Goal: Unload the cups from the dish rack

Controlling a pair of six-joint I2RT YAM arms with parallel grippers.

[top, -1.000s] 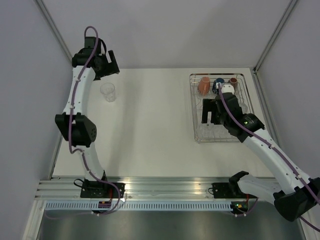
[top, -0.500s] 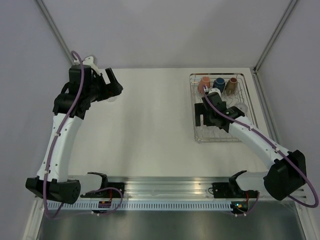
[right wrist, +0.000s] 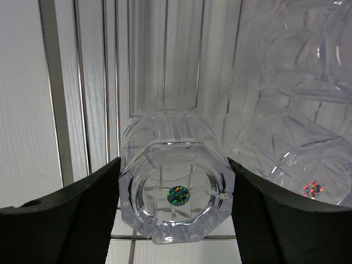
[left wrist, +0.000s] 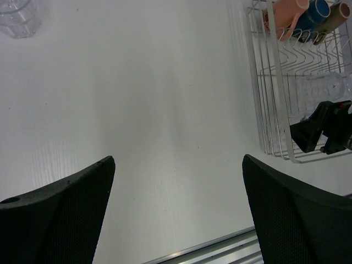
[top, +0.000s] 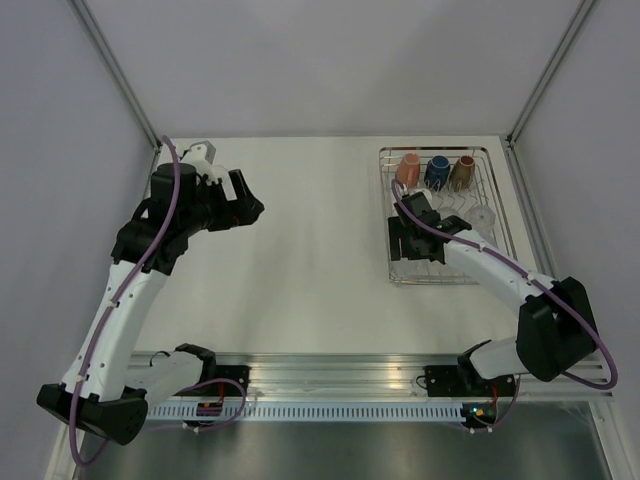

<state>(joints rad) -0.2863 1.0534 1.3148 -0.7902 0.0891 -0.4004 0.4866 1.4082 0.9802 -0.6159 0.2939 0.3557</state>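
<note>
**Right gripper on a tumbler in the rack, left gripper spread over the table**

Three mugs sit in a row along the far end of the dish rack (top: 455, 262): the salmon-orange mug (top: 407, 170), the dark blue mug (top: 437, 172) and the brown mug (top: 462, 173).

Of the clear glasses I can count four. Three are in the rack, packed close together in the right wrist view. The gripped tumbler (right wrist: 176, 192) stands on end on the bars, base toward the camera. A second tumbler (right wrist: 294, 157) is just beside it on the right, and a third tumbler (right wrist: 308, 47) stands beyond that. The fourth, the lone tumbler (left wrist: 16, 17), stands on the table (top: 320, 250) toward its far left corner.

The right gripper (right wrist: 173, 160) reaches into the near left part of the rack. Its two fingers (right wrist: 82, 220) are drawn in against both sides of the gripped tumbler, which rests on the wires.

The left gripper (left wrist: 177, 159) hangs over the left part of the table with its jaws spread wide and nothing between them.

The rack fills the far right corner, with its right rim close to the table's right edge. From its left rim a broad bare stretch of table runs across to the left gripper.
</note>
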